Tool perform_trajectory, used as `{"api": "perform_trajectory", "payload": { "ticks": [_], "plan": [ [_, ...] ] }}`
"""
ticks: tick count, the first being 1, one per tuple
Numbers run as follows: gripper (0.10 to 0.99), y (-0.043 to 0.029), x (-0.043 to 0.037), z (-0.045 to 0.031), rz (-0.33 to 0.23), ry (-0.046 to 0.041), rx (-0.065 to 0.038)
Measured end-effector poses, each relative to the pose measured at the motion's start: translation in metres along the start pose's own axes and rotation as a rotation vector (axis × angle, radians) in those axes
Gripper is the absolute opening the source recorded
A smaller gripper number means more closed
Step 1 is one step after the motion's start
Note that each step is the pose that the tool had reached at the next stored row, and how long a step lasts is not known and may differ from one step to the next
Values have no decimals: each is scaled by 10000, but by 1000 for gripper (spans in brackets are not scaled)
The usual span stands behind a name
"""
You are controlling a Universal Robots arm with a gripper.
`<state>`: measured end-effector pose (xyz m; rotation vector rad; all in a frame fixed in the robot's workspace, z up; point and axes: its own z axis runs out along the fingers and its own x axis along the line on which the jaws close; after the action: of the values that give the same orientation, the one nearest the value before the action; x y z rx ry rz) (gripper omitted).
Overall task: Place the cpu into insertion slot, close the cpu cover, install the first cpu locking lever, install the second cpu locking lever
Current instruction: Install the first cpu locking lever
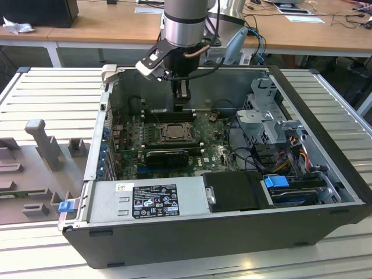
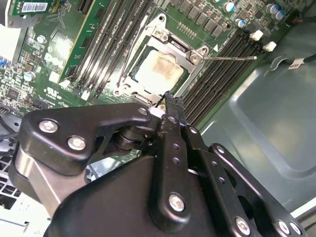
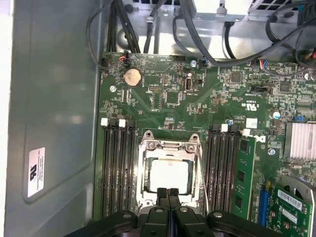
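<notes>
In the exterior view's left, a grey fixture point(image 1: 40, 151) lies well apart from the insertion slot point(image 1: 173, 132), outside the computer case point(image 1: 232, 244). The grey power supply point(image 1: 145, 197) sits in front of the slot. The cpu point(image 3: 169, 177) lies in the slot with the cpu cover point(image 3: 170, 147) flat around it and memory slots point(image 3: 117, 168) on either side. The gripper point(image 3: 169, 191) hangs just over the slot's edge, its fingers pressed together and holding nothing. A thin locking lever point(image 2: 229, 58) juts out from the slot. A drive cage point(image 1: 267, 116) stands to the slot's right.
</notes>
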<state>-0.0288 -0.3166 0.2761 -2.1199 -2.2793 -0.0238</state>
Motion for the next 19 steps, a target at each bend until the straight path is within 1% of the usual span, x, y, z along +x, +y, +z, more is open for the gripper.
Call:
{"api": "perform_trajectory", "payload": {
  "ticks": [2, 5, 6, 10, 19],
  "plan": [
    [106, -1, 0, 0, -255, -3, 8],
    [106, 0, 0, 0, -984, -8, 31],
    [106, 0, 0, 0, -1131, -10, 36],
    [106, 0, 0, 0, -1425, -12, 45],
    [106, 0, 0, 0, -1858, -16, 58]
  ]
}}
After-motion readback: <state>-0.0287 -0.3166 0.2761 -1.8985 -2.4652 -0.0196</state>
